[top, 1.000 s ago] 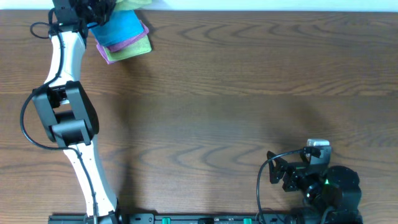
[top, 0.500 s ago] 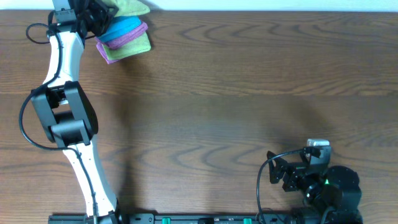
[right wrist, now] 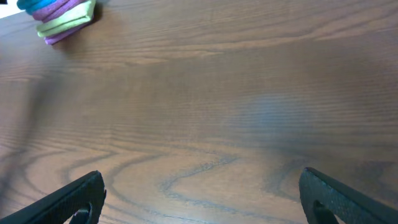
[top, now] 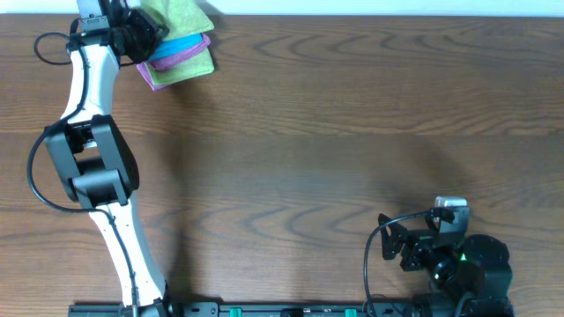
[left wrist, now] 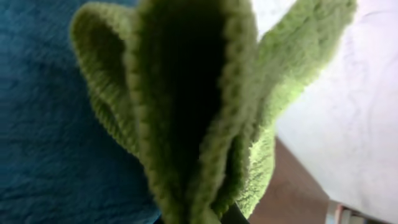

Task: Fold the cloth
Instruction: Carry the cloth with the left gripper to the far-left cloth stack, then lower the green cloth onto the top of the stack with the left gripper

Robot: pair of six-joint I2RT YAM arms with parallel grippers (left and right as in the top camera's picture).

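The cloth (left wrist: 239,93), pinched
Your left gripper (top: 145,25) clamps its bunched folds (blue cloth (left wrist: 43,124) beneath); your right gripper (right wrist: 200,194) gapes wide.

Brown wood-grain bench (top: 335,132) with a little stack of folded cloths up in the far-left corner. There's a blue cloth (top: 181,42) on a pink-purple cloth (top: 181,57), then a pale green folded cloth (top: 187,72) underneath (edges fanned out a bit). A white strip (top: 397,7) runs along the far edge.
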